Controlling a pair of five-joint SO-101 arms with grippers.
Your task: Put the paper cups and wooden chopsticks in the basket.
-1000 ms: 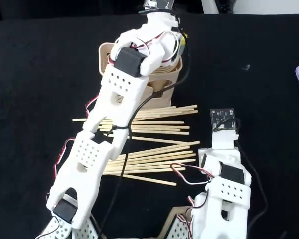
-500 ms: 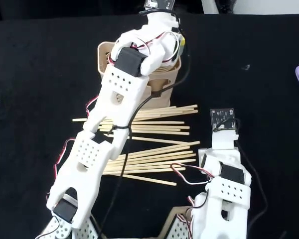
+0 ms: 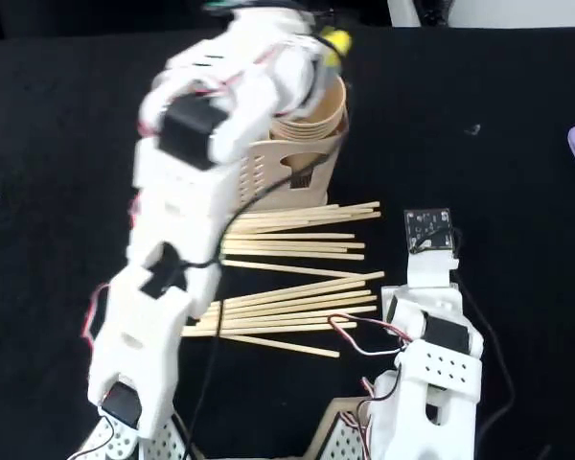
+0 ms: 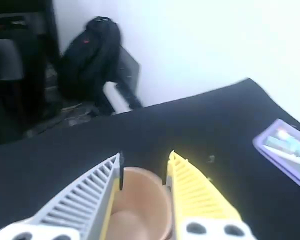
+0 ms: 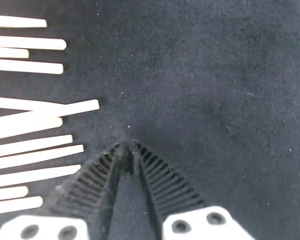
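My left hand [image 4: 145, 159] hangs above the far side of the black table [image 3: 57, 144], grey and yellow fingers spread apart. Right under it the paper cups [image 3: 311, 113] sit stacked inside the basket [image 3: 268, 172], and a brown rim shows between my fingers; whether they touch it, I can't tell. Nearer to me, the wooden chopsticks [image 3: 287, 278] lie flat in a loose fan on the table, outside the basket. Over on the right, my right hand [image 5: 126, 152] sits low over bare table just beside the chopstick ends, fingers pressed together on nothing.
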